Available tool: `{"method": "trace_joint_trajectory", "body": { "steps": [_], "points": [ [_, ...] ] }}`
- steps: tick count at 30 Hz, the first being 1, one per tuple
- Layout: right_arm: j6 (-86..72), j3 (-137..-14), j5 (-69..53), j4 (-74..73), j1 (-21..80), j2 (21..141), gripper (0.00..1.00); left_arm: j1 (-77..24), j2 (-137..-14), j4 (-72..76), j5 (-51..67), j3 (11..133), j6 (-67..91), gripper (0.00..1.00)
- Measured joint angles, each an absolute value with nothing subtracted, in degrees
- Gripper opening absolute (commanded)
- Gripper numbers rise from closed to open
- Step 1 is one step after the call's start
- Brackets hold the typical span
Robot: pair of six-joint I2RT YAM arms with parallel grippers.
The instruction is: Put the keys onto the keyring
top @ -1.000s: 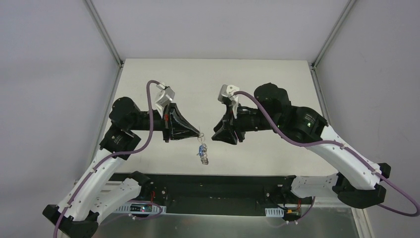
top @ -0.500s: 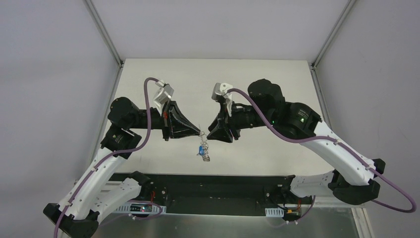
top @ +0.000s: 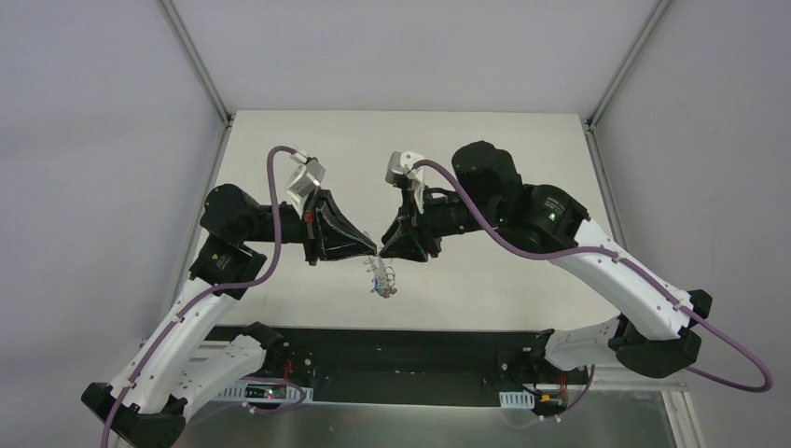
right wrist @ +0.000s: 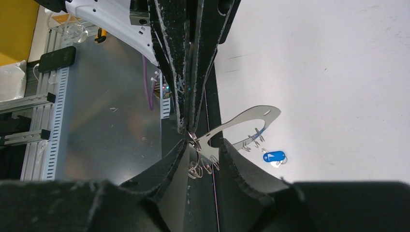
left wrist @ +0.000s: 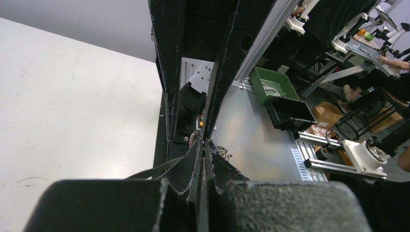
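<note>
My left gripper is shut on the top of the keyring, which hangs below it above the table's near edge. In the right wrist view the keyring is a thin silvery band with small wire loops. A tiny blue key with a pale end hangs from it. My right gripper meets the left tip to tip. Its jaws stand open on either side of the ring's flat part. In the left wrist view my left gripper is pressed shut, with a few loops beside it.
The white table lies under and behind both arms, with grey walls and metal frame posts around it. A black rail runs along the near edge. A green bin sits beyond the table on a metal bench.
My right gripper has moved left until its tips reach the left gripper's tips at the ring. The left gripper has held its place, and the ring has swung a little.
</note>
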State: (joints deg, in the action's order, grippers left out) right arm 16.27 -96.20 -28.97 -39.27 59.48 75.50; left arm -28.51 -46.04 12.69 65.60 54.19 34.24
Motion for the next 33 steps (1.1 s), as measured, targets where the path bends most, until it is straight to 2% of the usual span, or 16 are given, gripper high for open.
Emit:
{"method": "trace_joint_trajectory", "body": {
  "steps": [2,4,5,15,24,28,33],
  "points": [
    [16.4,-96.2,-29.4,-39.2,59.5,75.6,0.22,-28.5,-46.0,13.0,65.6,54.2,34.4,0.00],
    [16.7,-96.2,-29.6,-39.3,59.5,75.7,0.05,-28.5,-45.9,13.1,65.6,54.2,34.5,0.00],
    [16.7,-96.2,-29.9,-39.3,59.5,75.7,0.00,-28.5,-45.8,13.1,65.6,54.2,34.6,0.00],
    [16.7,-96.2,-32.0,-39.3,59.5,75.4,0.00,-28.5,-45.2,13.3,65.5,54.2,35.0,0.00],
    [15.3,-96.8,-32.2,-40.8,59.5,75.4,0.00,-28.5,-45.0,3.0,64.0,56.6,29.3,0.30],
    [14.0,-98.8,-32.1,-42.2,59.5,75.6,0.00,-28.5,-45.0,-1.2,63.6,57.3,26.9,0.37],
    [12.4,-101.6,-31.9,-43.5,59.5,76.6,0.00,-28.5,-45.1,-4.3,62.1,57.8,24.8,0.41]
  ]
}}
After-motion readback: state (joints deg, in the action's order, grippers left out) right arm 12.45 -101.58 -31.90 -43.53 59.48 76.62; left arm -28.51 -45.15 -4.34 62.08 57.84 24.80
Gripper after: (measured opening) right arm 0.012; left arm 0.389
